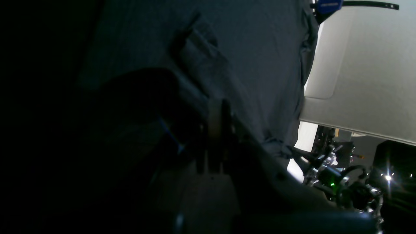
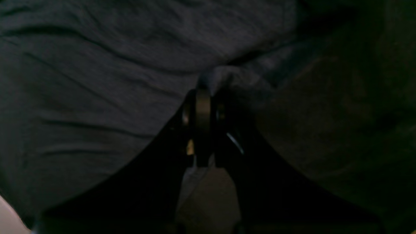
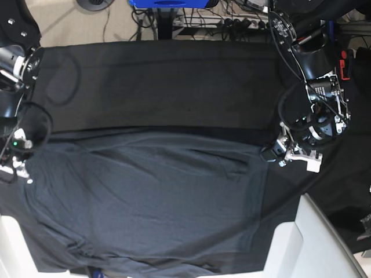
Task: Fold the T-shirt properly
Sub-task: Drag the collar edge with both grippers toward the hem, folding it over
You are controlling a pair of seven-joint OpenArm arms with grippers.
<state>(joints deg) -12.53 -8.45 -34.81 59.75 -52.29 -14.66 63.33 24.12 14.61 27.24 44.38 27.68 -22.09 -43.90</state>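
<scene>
The dark charcoal T-shirt [image 3: 151, 197] lies spread flat and wrinkled over the near half of the table. My left gripper [image 3: 268, 154] is at the shirt's right edge. In the left wrist view it [image 1: 214, 110] has its jaws together on a raised fold of the shirt [image 1: 260, 65]. My right gripper [image 3: 24, 171] is at the shirt's left edge. In the right wrist view it [image 2: 204, 94] is shut on a small bunch of the shirt [image 2: 97, 97], pinched at the fingertips.
The black tablecloth [image 3: 162, 87] covers the table beyond the shirt. White panels stand at the near right [image 3: 324, 243] and near left [image 3: 8, 249]; the right one also shows in the left wrist view [image 1: 364, 65]. A blue object [image 3: 168, 3] and cables lie past the far edge.
</scene>
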